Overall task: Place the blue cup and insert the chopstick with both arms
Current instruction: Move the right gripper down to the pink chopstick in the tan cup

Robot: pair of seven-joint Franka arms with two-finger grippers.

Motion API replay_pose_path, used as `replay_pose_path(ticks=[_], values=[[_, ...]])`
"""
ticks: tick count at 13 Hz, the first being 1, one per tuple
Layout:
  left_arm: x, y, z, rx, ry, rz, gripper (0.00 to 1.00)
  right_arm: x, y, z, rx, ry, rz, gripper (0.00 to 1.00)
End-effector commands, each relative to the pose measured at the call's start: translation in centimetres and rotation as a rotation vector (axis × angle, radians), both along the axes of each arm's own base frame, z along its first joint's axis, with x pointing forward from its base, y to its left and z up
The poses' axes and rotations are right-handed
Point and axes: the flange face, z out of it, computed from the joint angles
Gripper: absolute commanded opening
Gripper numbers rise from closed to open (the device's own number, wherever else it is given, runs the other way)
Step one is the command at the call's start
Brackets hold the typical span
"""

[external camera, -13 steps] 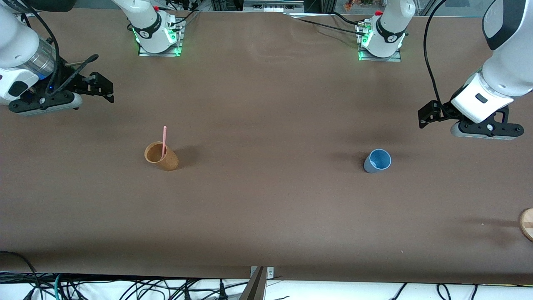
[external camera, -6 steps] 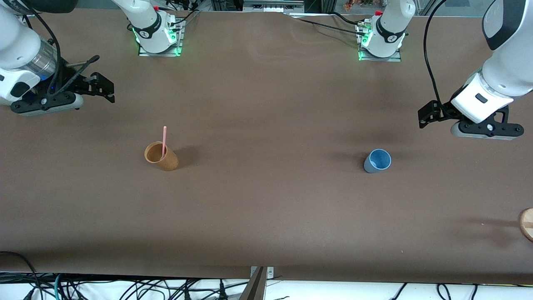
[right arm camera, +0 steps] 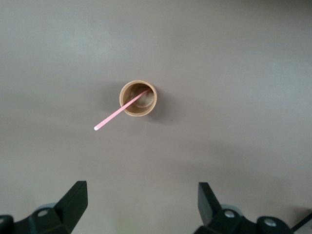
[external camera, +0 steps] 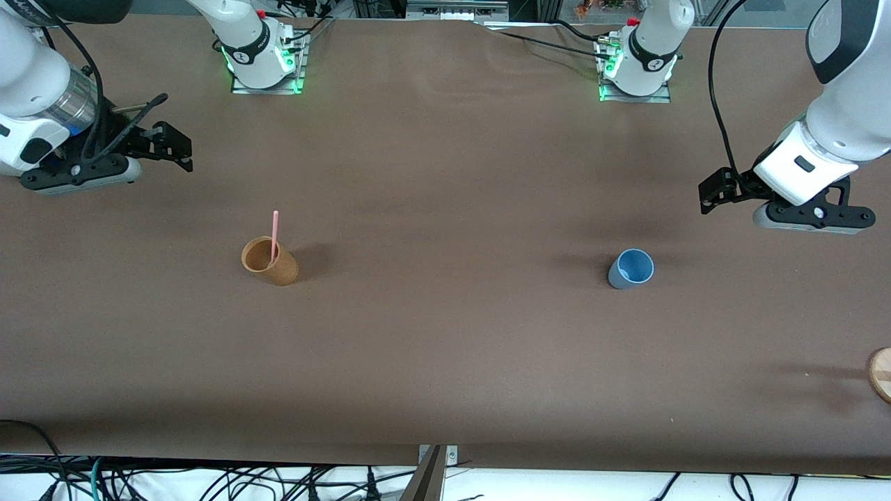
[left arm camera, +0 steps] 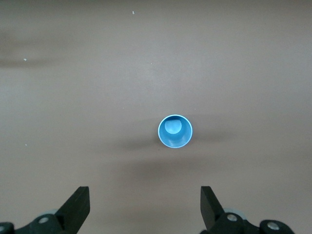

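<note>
The blue cup [external camera: 631,268] stands upright on the table toward the left arm's end; it also shows in the left wrist view [left arm camera: 175,131]. The pink chopstick [external camera: 274,235] leans inside an orange-tan cup [external camera: 269,261] toward the right arm's end; the right wrist view shows the chopstick [right arm camera: 117,115] and that cup [right arm camera: 138,99]. My left gripper [external camera: 707,195] hangs open and empty over bare table beside the blue cup, as its wrist view [left arm camera: 144,197] shows. My right gripper [external camera: 182,149] hangs open and empty over bare table beside the orange-tan cup, as its wrist view [right arm camera: 141,195] shows.
A round wooden piece [external camera: 881,374] lies at the table's edge at the left arm's end, nearer the front camera. The brown table [external camera: 445,334] spreads wide between the two cups. Cables lie along the front edge.
The right gripper has barely moved. The left arm, both cups and the chopstick have not moved.
</note>
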Motion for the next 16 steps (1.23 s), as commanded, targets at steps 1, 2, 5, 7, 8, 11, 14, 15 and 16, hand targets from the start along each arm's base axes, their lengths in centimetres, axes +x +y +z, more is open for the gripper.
replay_pose_path(ticks=[1, 2, 5, 7, 8, 11, 14, 15, 16], values=[[-0.3, -0.1, 0.6, -0.026, -0.006, -0.015, 1.00, -1.0, 0.0, -0.7, -0.015, -0.004, -0.001, 1.00], [-0.4, -0.1, 0.7, -0.026, -0.008, -0.015, 1.00, -0.7, 0.0, -1.4, -0.013, 0.002, -0.013, 1.00], [-0.3, 0.3, 0.6, -0.027, -0.006, -0.011, 1.00, 0.1, 0.3, -3.7, -0.008, 0.033, -0.093, 1.00], [0.1, 0.2, -0.3, -0.022, 0.008, -0.013, 1.00, 1.1, 0.7, -6.2, 0.003, 0.053, -0.162, 1.00], [0.4, 0.5, -1.2, -0.025, 0.030, -0.005, 1.00, 1.6, 1.6, -7.5, 0.006, 0.061, -0.188, 1.00], [0.2, 0.8, -2.3, -0.029, 0.083, 0.011, 1.00, 3.1, 3.5, -12.1, 0.097, 0.132, -0.322, 1.00], [1.6, 0.5, -2.9, -0.023, 0.089, -0.016, 1.00, 4.5, 4.4, -16.5, 0.171, 0.203, -0.446, 1.00], [2.0, 0.7, -4.0, -0.025, 0.106, -0.057, 1.00, 4.9, 4.6, -18.0, 0.194, 0.232, -0.475, 1.00], [2.5, 0.8, -5.5, -0.026, 0.122, -0.084, 1.00, 5.2, 4.8, -19.4, 0.215, 0.252, -0.492, 1.00]])
